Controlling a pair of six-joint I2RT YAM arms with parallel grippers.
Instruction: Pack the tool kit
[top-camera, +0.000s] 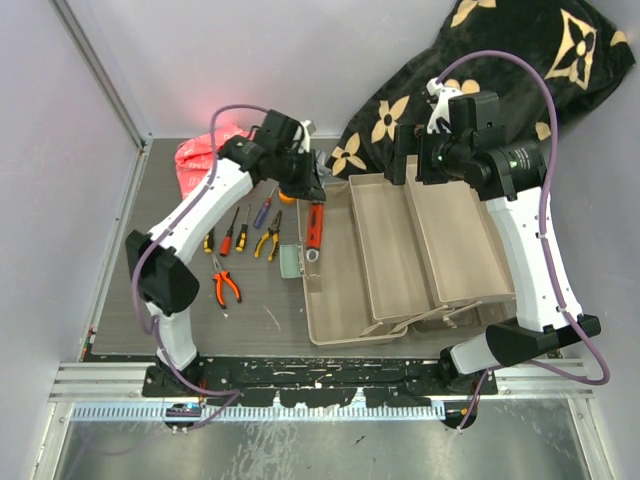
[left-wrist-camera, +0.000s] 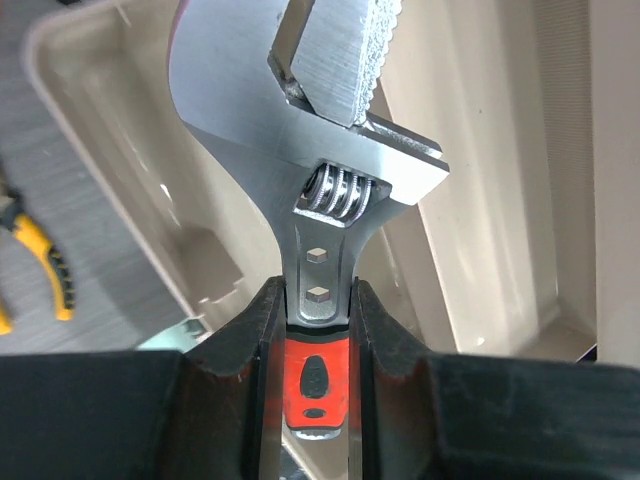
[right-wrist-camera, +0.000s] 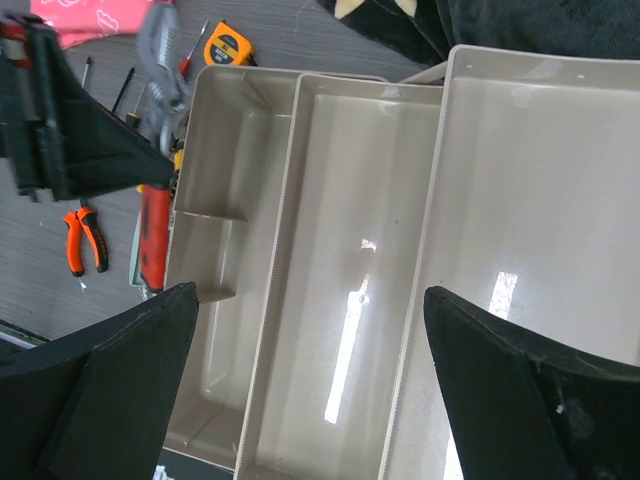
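The beige toolbox (top-camera: 330, 300) lies open with its trays (top-camera: 455, 235) spread to the right. My left gripper (top-camera: 306, 192) is shut on the red wrench (top-camera: 316, 225) and holds it over the toolbox's left edge. In the left wrist view the pads (left-wrist-camera: 255, 345) clamp the wrench (left-wrist-camera: 318, 270) where its steel neck meets the red handle, and the gripper (left-wrist-camera: 318, 335) looks down into the box (left-wrist-camera: 480, 200). My right gripper (top-camera: 408, 160) hangs open above the trays' far end; its fingers (right-wrist-camera: 120, 380) have nothing between them, the gripper (right-wrist-camera: 310, 390) facing the trays (right-wrist-camera: 340, 250).
Orange pliers (top-camera: 225, 287), yellow pliers (top-camera: 267, 240) and screwdrivers (top-camera: 230, 232) lie on the mat left of the box. An orange tape measure (right-wrist-camera: 228, 45) sits near the box's far corner. A red bag (top-camera: 205, 158) and a black flowered blanket (top-camera: 500, 70) lie behind.
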